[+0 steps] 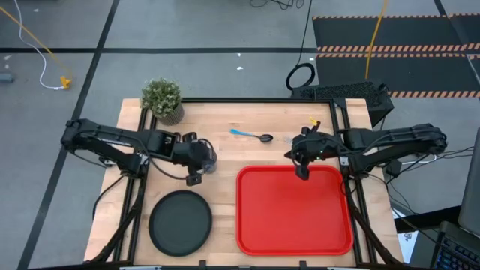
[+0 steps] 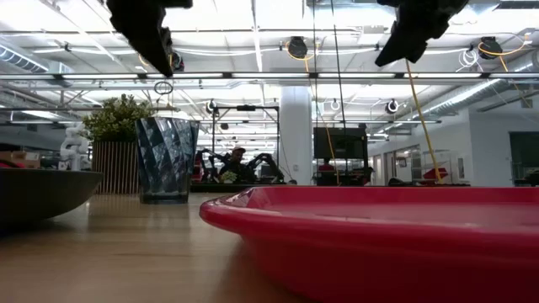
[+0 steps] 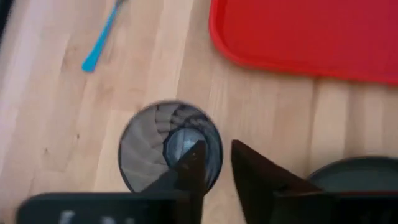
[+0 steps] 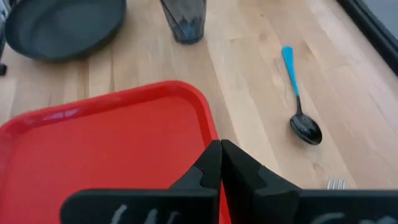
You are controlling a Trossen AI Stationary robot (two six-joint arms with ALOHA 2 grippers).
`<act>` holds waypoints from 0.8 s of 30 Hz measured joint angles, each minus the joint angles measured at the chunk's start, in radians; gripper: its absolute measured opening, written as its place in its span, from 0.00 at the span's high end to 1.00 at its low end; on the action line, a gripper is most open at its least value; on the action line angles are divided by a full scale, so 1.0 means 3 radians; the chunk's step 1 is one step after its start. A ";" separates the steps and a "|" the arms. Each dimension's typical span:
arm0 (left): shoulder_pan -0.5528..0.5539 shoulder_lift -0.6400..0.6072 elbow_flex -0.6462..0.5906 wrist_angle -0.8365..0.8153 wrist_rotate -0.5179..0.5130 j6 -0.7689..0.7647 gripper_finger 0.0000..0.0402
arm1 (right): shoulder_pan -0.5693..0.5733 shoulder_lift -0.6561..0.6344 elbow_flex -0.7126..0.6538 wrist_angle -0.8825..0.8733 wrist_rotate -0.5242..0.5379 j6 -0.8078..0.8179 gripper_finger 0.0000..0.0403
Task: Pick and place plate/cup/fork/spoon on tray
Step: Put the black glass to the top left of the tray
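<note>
Left jaws (image 3: 214, 163) above cup (image 3: 170, 144) rim

One plate (image 1: 180, 221), one cup (image 2: 166, 159), one spoon (image 1: 252, 136), one fork (image 1: 313, 121), one tray (image 1: 294, 210), one potted plant (image 1: 162, 98).

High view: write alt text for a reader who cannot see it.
Two dark arms reach in over a wooden table: the left gripper hovers over the cup, the right gripper over the empty red tray. A black plate lies beside the tray; a spoon lies behind it.
</note>
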 joint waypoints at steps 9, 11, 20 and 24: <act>-0.0084 0.0446 0.0001 0.0001 -0.0101 0.0085 0.49 | 0.0000 0.0025 -0.0037 0.0006 0.0001 -0.0227 1.00; -0.0107 0.0493 0.0002 -0.0001 -0.0117 0.0027 0.47 | 0.0000 0.0025 -0.0037 0.0006 0.0002 -0.0272 1.00; -0.0130 0.0662 0.0003 -0.0084 -0.0161 -0.0177 0.49 | 0.0027 0.0025 -0.0039 0.0008 0.0002 -0.0342 1.00; -0.0130 0.0734 0.0003 -0.0078 -0.0161 -0.0108 0.57 | 0.0084 0.0025 -0.0039 0.0008 0.0001 -0.0360 1.00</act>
